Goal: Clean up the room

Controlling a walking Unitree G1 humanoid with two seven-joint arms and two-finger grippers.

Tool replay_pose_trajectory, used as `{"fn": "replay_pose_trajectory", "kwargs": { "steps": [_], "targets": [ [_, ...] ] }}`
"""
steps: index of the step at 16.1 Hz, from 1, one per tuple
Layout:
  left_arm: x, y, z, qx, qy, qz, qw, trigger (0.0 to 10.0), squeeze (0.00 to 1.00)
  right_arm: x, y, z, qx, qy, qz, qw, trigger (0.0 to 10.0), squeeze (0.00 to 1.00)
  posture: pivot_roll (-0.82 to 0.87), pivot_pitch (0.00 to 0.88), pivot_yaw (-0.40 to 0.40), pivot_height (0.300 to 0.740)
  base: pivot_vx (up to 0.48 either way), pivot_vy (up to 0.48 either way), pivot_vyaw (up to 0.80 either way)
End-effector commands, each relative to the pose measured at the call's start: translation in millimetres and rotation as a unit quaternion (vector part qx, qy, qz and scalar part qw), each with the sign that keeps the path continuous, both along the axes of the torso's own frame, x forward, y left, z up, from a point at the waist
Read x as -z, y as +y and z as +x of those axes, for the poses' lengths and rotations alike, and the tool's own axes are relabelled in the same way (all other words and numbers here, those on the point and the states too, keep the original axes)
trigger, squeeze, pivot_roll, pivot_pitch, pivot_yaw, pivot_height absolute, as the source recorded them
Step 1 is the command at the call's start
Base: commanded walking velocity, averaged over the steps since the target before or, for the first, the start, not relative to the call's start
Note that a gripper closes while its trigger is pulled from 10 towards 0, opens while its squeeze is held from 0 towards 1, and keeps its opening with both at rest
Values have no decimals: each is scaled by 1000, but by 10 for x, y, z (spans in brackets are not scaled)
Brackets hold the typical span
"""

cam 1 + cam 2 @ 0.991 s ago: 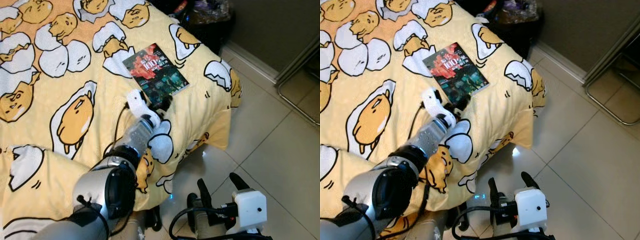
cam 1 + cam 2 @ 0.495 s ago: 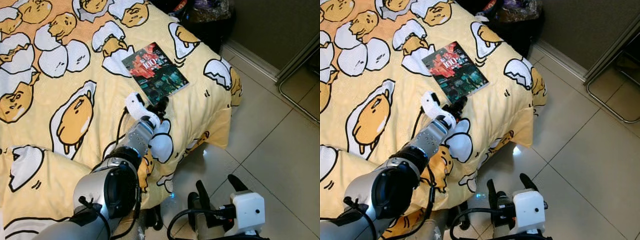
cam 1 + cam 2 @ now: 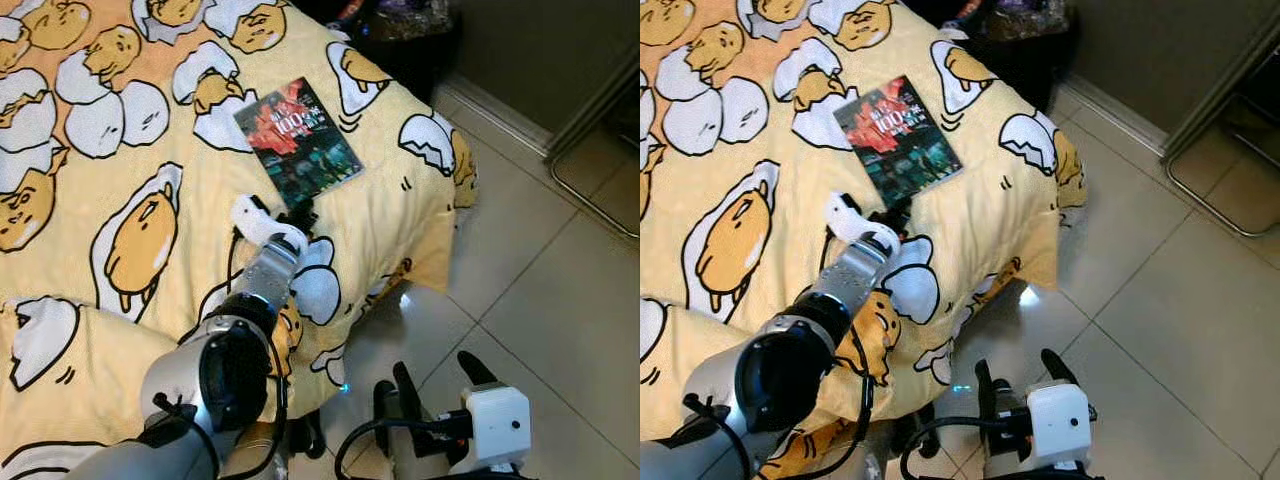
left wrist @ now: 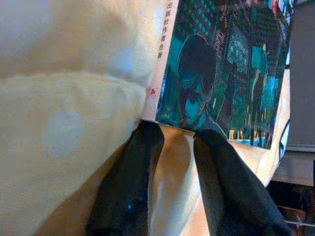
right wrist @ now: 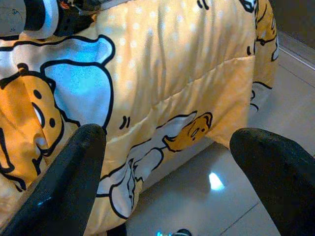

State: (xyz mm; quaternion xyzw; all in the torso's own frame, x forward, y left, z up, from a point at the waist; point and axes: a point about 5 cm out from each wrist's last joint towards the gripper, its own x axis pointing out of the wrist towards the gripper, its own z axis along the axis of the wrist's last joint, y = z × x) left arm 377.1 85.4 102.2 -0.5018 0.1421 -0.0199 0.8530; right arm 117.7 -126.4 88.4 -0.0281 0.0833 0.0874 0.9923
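I see the yellow egg-print quilt (image 3: 120,200) covering the bed, the book (image 3: 297,142) lying flat at its 1 o'clock corner. My left gripper (image 4: 172,140), fingers narrowly parted, touches the book's near edge. My right gripper (image 5: 167,162) hangs wide apart at 5 o'clock over floor tiles (image 3: 540,300).

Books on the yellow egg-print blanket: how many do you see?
1. A thin paperback book with a dark red-and-teal cover lies flat near the bed's corner, just beyond the left hand. Folds may hide others.
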Motion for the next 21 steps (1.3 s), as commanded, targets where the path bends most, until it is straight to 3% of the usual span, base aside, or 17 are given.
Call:
{"fn": "replay_pose_trajectory", "kwargs": {
  "steps": [1,5,7,10,13,15,16,17,18,19,20,21],
  "targets": [
    [168,89,-76,-21,35,-3,999,0,0,51,-1,-61,2,20,2,1000,10000,0,-335,351,97,740,0,0,0],
    [-7,-23,-4,17,-13,-5,1000,0,0,55,-15,-42,4,18,0,1000,10000,0,-318,343,113,740,0,0,0],
    [-132,187,73,27,-55,52,997,0,0,66,-18,1,8,10,-1,1000,10000,0,-290,320,135,740,0,0,0],
    [-211,791,102,-4,-77,143,987,0,0,92,-41,82,10,1,-2,1000,10000,0,-241,285,145,740,0,0,0],
    [-322,972,105,14,-111,193,975,0,0,108,-48,211,1,-13,-6,1000,10000,0,-193,231,146,740,0,0,0],
    [-322,951,76,41,-125,213,968,0,0,112,-89,284,1,-20,-9,1000,10000,0,-168,195,146,740,0,0,0],
    [-287,917,20,75,-136,237,959,0,0,115,-123,344,3,-25,-12,1000,10000,0,-158,176,145,740,0,0,0],
    [-259,878,-23,99,-147,272,946,0,0,116,-136,381,6,-28,-17,999,10000,0,-151,163,143,740,0,0,0],
    [-245,758,-92,136,-181,341,912,2510,0,108,-183,463,21,-39,-31,999,10000,0,-141,140,140,740,0,0,0],
    [-274,670,-130,151,-213,402,878,10000,0,78,-224,524,35,-52,-34,997,10000,0,-137,127,140,740,0,0,0],
    [-353,577,-199,154,-270,475,824,10000,1000,0,-301,596,66,-77,-42,994,10000,0,-135,117,141,740,0,0,0],
    [-422,479,-292,133,-311,517,786,10000,1000,-135,-419,703,105,-115,-48,987,10000,0,-134,101,141,740,0,0,0]
  ]
}}
